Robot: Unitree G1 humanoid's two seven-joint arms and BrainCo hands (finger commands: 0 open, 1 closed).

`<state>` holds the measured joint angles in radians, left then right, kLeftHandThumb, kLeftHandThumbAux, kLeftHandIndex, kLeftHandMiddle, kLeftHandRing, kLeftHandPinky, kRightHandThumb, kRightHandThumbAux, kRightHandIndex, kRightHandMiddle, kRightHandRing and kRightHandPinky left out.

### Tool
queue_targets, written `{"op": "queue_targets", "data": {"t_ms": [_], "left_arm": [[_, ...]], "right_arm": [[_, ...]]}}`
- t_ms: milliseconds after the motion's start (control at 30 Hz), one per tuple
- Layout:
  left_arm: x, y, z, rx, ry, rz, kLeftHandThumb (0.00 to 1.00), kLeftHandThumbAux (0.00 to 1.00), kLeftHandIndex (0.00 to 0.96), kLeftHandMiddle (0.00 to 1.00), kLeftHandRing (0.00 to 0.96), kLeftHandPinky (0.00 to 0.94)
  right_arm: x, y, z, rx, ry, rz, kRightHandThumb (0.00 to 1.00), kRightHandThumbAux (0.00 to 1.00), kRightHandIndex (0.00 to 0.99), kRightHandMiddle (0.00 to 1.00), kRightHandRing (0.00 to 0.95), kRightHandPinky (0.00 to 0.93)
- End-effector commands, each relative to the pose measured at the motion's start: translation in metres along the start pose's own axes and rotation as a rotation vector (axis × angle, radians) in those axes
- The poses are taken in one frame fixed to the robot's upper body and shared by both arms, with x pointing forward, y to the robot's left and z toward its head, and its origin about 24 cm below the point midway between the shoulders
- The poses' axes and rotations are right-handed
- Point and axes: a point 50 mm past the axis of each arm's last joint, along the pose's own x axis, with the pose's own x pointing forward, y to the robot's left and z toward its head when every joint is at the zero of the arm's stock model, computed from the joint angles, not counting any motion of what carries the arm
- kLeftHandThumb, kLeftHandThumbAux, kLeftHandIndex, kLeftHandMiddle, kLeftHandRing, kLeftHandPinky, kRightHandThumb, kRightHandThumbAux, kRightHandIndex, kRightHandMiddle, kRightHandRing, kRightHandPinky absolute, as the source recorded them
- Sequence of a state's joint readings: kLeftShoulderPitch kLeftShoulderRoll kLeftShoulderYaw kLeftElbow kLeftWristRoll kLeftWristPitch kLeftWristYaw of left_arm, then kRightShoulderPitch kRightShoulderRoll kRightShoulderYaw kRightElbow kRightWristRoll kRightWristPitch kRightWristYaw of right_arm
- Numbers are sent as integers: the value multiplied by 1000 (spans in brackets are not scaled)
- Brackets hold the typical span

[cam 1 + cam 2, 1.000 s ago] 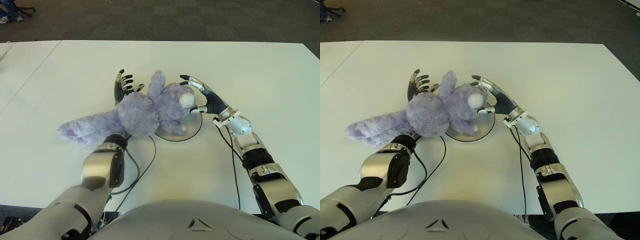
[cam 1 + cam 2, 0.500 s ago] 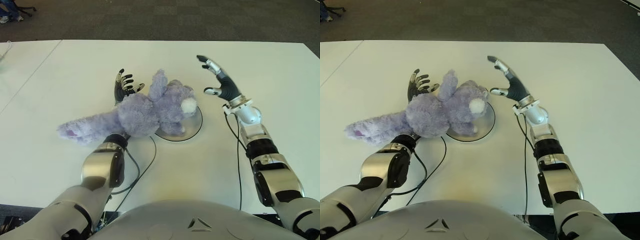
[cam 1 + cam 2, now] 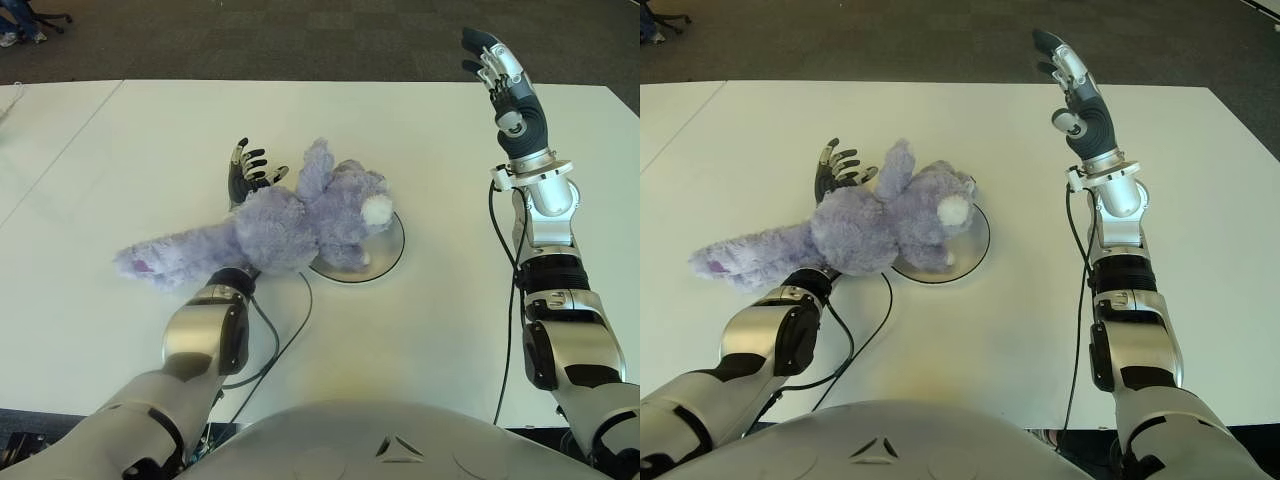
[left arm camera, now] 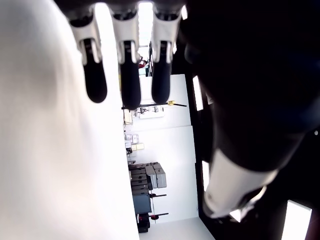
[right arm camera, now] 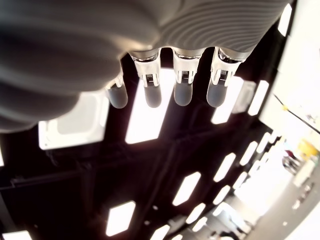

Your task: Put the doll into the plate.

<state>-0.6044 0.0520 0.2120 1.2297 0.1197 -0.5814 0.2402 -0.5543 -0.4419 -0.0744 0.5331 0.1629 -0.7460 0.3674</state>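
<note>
A purple plush doll point(image 3: 300, 215) lies on its side on the white table point(image 3: 450, 330), its head and white snout over the round plate point(image 3: 385, 255) and its legs stretched to the left off it. My left hand point(image 3: 250, 170) lies palm up just behind and under the doll's body, fingers spread and holding nothing. My right hand point(image 3: 505, 85) is lifted high over the table's far right, well apart from the doll, with straight fingers point(image 5: 150, 92) pointing up and nothing in them.
Black cables point(image 3: 290, 335) run along both forearms over the table. Dark carpet point(image 3: 300, 40) lies beyond the far edge. A seam point(image 3: 60, 150) divides the table surface at the left.
My right hand has let go of the doll's head, swung away to the right and risen high. The doll and the left hand have stayed put.
</note>
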Motion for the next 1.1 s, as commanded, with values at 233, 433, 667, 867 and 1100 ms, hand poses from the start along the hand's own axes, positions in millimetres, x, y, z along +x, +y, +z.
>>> {"op": "queue_targets", "data": {"t_ms": [233, 433, 667, 867, 1100], "left_arm": [[-75, 1, -96, 61, 462, -20, 0, 868, 102, 274, 304, 321], [-75, 1, -95, 55, 460, -23, 0, 864, 102, 270, 294, 297], [-75, 0, -95, 61, 462, -23, 0, 857, 98, 270, 296, 309], [-74, 0, -95, 48, 461, -18, 0, 856, 98, 270, 297, 308], [-75, 0, -95, 27, 461, -15, 6, 859, 99, 270, 298, 310]], "right_arm": [[-1, -9, -12, 167, 55, -64, 19, 231, 6, 0, 0, 0], [-3, -12, -44, 226, 205, -184, 1, 297, 25, 0, 0, 0], [-24, -13, -85, 287, 525, -347, 0, 396, 56, 21, 0, 0], [-48, -2, -103, 297, 717, -410, 0, 464, 56, 36, 0, 0], [-83, 10, -117, 258, 907, -450, 0, 519, 25, 16, 0, 0]]}}
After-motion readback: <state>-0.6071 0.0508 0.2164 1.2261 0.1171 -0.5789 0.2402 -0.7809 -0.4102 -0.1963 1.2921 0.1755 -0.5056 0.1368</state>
